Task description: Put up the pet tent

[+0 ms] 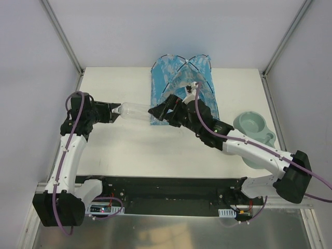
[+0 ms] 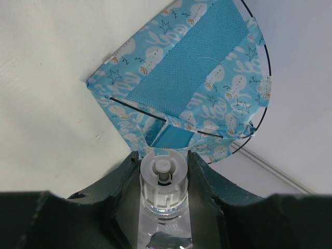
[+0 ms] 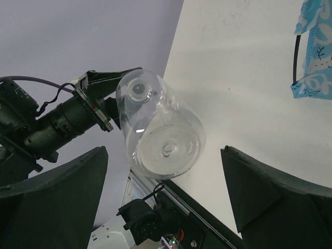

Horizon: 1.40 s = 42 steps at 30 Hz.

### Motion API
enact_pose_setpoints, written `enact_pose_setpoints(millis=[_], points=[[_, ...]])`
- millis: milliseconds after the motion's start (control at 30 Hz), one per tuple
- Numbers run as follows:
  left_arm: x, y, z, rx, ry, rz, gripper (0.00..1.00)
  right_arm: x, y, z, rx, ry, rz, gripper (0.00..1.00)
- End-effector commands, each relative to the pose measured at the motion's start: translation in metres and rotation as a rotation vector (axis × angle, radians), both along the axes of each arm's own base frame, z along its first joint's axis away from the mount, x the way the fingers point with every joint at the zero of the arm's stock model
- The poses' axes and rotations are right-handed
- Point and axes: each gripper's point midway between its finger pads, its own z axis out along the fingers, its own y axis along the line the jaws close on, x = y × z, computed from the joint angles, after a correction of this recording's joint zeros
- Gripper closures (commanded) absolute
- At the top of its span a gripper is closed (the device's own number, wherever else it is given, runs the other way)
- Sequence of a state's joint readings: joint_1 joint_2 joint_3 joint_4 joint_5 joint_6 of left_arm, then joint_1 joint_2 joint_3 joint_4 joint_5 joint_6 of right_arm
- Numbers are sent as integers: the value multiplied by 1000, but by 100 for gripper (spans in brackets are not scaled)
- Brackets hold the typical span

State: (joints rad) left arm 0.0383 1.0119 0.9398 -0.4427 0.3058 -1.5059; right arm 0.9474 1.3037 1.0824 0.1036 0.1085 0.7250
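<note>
The pet tent [image 1: 182, 83] is blue printed fabric with thin black crossed poles, at the back middle of the table. It also shows in the left wrist view [image 2: 192, 88], turquoise lining facing me, and its corner in the right wrist view [image 3: 314, 57]. My left gripper [image 1: 116, 111] is shut on the grey-capped neck [image 2: 162, 179] of a clear bottle [image 1: 134, 111] and holds it level, its base pointing at the tent. My right gripper [image 1: 155, 112] is open, its fingers wide on either side of the bottle's base [image 3: 165, 148], in front of the tent.
A pale green pet bowl [image 1: 254, 129] sits at the table's right side, by my right arm. The black base rail [image 1: 166, 194] runs along the near edge. Grey walls and metal frame posts enclose the table on three sides.
</note>
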Motion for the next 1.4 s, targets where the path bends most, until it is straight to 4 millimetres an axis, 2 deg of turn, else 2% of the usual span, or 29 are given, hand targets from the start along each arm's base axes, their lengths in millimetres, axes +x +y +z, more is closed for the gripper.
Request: enact_pose_setpoints(millis=[0, 133, 267, 333, 500, 700, 733, 767, 833, 867, 933, 967, 1100, 1167, 1300, 1367], points=[[-10, -9, 10, -67, 22, 18, 100, 1, 15, 26, 66, -27, -1, 1], [-14, -11, 6, -67, 28, 14, 100, -5, 23, 30, 73, -32, 23, 1], [-18, -13, 3, -78, 34, 11, 100, -4, 27, 24, 71, -12, 16, 2], [-22, -22, 3, -83, 36, -22, 100, -2, 28, 23, 80, -9, 7, 5], [-26, -30, -6, -101, 70, -47, 100, 2, 30, 27, 107, -3, -14, 23], [-26, -33, -11, -103, 85, -62, 100, -2, 32, 18, 83, 40, 1, 40], [-25, -34, -10, -101, 85, -68, 84, 0, 30, 17, 71, 43, -11, 42], [-24, -34, -10, -95, 82, -71, 64, 0, 26, 17, 61, 45, -21, 43], [-22, -33, -5, -59, 52, -95, 38, 1, 16, 13, 13, 47, -49, 45], [-22, -33, -2, -19, 26, -124, 25, 2, 8, 9, -31, 53, -69, 46], [-22, -31, 4, 69, -30, -180, 7, 0, -16, 6, -134, 51, -115, 46], [-24, -28, 2, 111, -41, -198, 1, -3, -27, 4, -181, 52, -130, 47], [-42, -4, -25, 354, -27, -238, 1, -17, -105, -17, -415, 116, -256, 47], [-49, 10, -39, 481, -29, -261, 1, -26, -148, -16, -486, 151, -323, 47], [-58, 21, -51, 650, -57, -366, 1, -42, -252, 1, -657, 220, -545, 46], [-59, 22, -52, 707, -77, -414, 1, -50, -294, 20, -717, 229, -645, 46]])
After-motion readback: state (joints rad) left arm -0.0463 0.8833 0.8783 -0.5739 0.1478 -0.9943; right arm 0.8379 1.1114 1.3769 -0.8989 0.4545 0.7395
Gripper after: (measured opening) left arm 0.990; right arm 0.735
